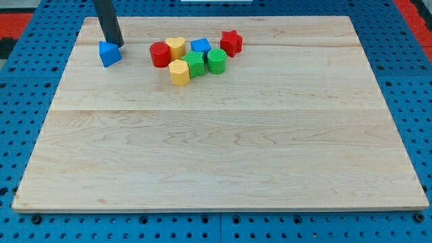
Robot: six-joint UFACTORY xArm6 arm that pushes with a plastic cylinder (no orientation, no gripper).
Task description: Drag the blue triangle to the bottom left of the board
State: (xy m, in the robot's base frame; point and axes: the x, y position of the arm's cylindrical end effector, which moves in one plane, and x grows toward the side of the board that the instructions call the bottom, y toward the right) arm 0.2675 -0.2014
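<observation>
The blue triangle (109, 54) lies near the board's top left corner. My tip (115, 44) rests at the triangle's upper right edge, touching or nearly touching it. The dark rod rises from there out of the view's top. The wooden board (216, 148) fills most of the view.
A cluster of blocks sits at the top centre: a red cylinder (160, 55), a yellow heart (176, 46), a blue cube (201, 46), a red star (231, 42), a green star (194, 64), a green cylinder (217, 61) and a yellow hexagon (179, 72).
</observation>
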